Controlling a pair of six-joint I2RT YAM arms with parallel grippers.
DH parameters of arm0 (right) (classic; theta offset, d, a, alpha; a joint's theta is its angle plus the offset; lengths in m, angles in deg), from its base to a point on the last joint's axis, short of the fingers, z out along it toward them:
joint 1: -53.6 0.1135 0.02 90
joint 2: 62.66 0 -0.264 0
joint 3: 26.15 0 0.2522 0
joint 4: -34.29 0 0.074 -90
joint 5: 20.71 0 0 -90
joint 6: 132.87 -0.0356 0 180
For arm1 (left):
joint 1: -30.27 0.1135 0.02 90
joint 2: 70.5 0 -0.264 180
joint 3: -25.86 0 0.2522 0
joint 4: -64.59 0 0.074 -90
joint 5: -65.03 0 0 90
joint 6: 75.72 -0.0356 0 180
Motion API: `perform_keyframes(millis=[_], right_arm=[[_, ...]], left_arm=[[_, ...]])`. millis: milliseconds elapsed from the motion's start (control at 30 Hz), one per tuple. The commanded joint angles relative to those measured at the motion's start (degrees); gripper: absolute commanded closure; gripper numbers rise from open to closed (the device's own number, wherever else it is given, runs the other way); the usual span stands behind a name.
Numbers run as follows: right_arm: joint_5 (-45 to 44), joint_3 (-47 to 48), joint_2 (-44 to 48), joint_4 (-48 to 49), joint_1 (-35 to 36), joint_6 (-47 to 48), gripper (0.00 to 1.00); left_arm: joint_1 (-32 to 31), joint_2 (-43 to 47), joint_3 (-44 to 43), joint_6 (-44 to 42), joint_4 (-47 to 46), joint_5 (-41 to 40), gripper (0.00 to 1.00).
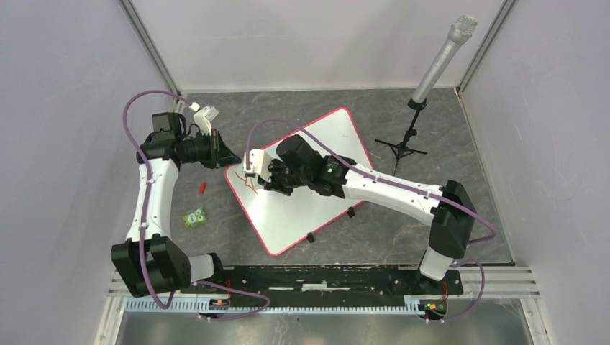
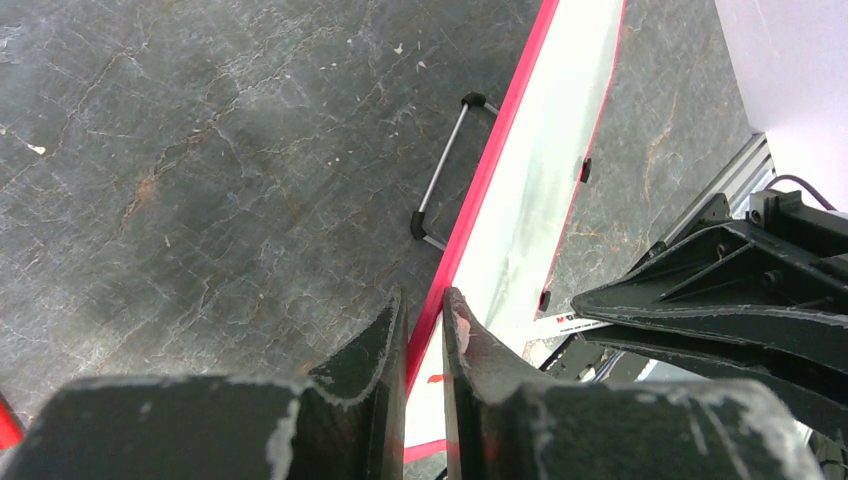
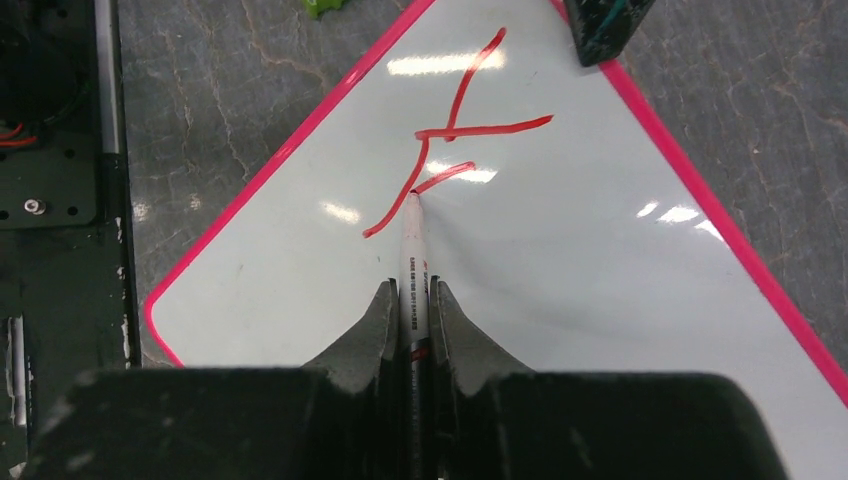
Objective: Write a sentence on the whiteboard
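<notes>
Right fingers (image 3: 375, 335) clamp a marker (image 3: 413, 250), tip touching red strokes (image 3: 455, 130) on the whiteboard (image 3: 560, 260) (left fingers (image 2: 372, 350) pinch its frame (image 2: 480, 180)).

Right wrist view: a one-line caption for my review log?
Right tool shut on a marker, tip on the whiteboard at the first red strokes.

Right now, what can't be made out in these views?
- Top: right gripper covers the marker and some red strokes.
- Left wrist: board seen at a grazing angle, only a bit of red stroke shows.
- Right wrist: frame edges cut off most of the board.
- Top: green item too small to identify.
</notes>
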State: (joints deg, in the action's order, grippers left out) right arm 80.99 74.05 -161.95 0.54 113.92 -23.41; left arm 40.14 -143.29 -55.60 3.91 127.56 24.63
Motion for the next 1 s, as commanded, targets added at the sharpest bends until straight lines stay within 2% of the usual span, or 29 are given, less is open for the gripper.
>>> perform_keyframes(millis=[0, 467, 967], right_arm=[[-0.56, -2.02, 2.53, -0.27, 0.15, 1.32, 1.00], [-7.02, 0.89, 2.48, -0.04, -0.63, 2.71, 1.00], [-6.07, 4.72, -0.67, 0.86, -0.22, 0.92, 1.00]], left_arm=[[-0.82, 0.87, 0.55, -1.22, -0.17, 0.93, 0.98], [-0.85, 1.15, 0.64, -1.14, -0.17, 0.76, 0.98], [-0.91, 0.82, 0.72, -1.40, -0.15, 0.76, 0.97]])
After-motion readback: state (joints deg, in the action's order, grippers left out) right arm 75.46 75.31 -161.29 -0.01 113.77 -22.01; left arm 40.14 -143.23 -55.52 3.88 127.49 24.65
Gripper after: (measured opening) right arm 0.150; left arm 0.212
